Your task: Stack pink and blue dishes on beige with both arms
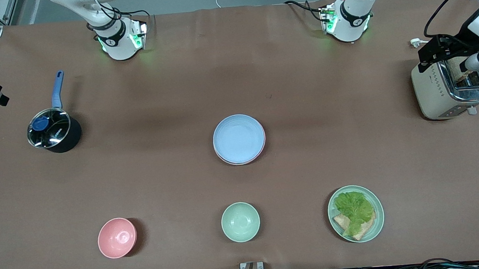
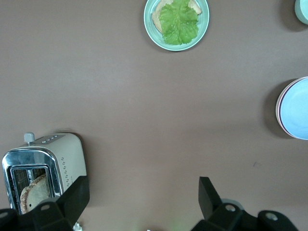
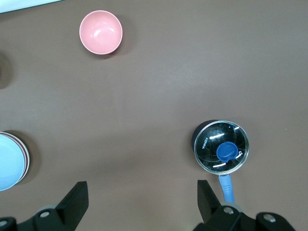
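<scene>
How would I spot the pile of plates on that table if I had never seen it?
Start at the brown table and go to its middle. The plate stack sits there alone, farther from the front camera than the green bowl. Its top plate is pale blue with a thin pink rim peeking out beneath, and it is wider and flatter than the bowls, with no food on it.
</scene>
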Action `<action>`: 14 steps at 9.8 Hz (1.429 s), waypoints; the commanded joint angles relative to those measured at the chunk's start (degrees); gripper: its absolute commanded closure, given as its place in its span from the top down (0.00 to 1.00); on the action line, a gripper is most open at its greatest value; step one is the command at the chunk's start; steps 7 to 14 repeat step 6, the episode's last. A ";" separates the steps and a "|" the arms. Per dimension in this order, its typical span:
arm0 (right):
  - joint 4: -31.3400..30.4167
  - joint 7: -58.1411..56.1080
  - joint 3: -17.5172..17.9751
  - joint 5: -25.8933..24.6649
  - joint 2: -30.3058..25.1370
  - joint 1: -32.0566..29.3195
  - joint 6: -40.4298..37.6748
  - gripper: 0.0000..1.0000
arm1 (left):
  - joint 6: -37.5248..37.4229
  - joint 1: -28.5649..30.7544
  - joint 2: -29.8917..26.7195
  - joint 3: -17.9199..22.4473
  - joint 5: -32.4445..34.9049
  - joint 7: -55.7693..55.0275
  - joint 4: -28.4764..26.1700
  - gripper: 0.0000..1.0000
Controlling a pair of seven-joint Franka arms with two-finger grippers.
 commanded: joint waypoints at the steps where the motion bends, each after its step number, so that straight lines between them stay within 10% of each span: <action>1: 1.40 -0.90 0.16 -0.77 0.81 -0.31 -2.89 1.00 | -0.50 -0.16 1.39 -0.06 0.15 0.27 0.06 1.00; 14: 3.95 -4.41 -0.27 -0.69 2.57 -0.48 -5.37 1.00 | -1.28 -0.08 0.78 -0.24 0.07 0.35 0.14 1.00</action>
